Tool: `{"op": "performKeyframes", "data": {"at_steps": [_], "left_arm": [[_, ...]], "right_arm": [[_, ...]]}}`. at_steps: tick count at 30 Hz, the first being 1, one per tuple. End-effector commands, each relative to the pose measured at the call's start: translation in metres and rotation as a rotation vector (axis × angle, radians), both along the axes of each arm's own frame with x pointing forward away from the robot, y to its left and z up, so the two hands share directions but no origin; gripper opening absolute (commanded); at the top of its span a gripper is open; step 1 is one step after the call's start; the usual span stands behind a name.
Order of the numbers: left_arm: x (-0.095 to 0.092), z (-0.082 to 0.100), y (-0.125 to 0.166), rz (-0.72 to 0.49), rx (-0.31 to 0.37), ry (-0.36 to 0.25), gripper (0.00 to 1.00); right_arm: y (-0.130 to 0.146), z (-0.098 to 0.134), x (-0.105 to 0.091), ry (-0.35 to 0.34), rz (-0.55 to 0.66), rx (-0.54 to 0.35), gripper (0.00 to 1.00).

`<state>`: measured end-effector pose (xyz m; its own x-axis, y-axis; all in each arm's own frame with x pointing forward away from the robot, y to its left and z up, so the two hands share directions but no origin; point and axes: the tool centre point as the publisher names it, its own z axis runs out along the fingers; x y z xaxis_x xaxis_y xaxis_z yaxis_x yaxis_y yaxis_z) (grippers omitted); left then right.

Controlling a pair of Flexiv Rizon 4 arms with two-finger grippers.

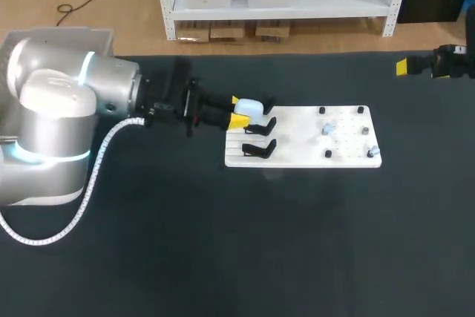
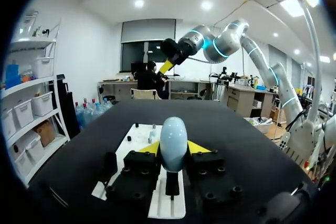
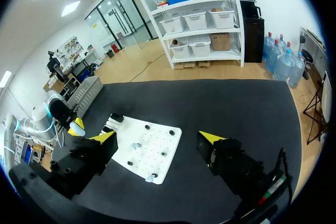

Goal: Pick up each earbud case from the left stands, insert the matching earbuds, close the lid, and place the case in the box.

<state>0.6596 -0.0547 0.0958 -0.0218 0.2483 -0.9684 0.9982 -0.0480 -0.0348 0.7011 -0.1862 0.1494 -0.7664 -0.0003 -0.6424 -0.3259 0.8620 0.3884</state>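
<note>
A pale blue earbud case (image 2: 173, 142) stands upright between the yellow tips of my left gripper (image 2: 173, 148), and both fingers press on its sides. It sits at the far left corner of the white board (image 1: 297, 120), over a black stand (image 2: 170, 186). The head view shows the same case (image 1: 252, 107) in the left gripper (image 1: 239, 110). Two more black stands (image 1: 260, 127) (image 1: 259, 150) are bare. Small earbuds (image 1: 326, 130) (image 1: 373, 151) lie among pegs on the board's right half. My right gripper (image 3: 159, 137) hovers open far to the right (image 1: 404, 67).
A grey box (image 1: 67, 33) stands at the table's back left, behind my left arm. Black pegs (image 1: 361, 110) stick up from the board. Dark tabletop (image 1: 297, 243) stretches in front of the board and to its right.
</note>
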Motion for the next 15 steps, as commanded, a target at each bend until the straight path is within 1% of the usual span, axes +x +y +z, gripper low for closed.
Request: {"op": "performKeyframes", "data": {"at_steps": [1, 15], "left_arm": [[-0.0108, 0.0069, 0.0068, 0.033, -0.018, -0.015, 0.0], [-0.0115, 0.0084, 0.0072, 0.028, -0.019, -0.015, 0.0]], "right_arm": [[0.0002, 0.0003, -0.0002, 0.0, -0.001, -0.001, 1.0], [0.0002, 0.0003, -0.0002, 0.0, -0.001, -0.001, 1.0]]}}
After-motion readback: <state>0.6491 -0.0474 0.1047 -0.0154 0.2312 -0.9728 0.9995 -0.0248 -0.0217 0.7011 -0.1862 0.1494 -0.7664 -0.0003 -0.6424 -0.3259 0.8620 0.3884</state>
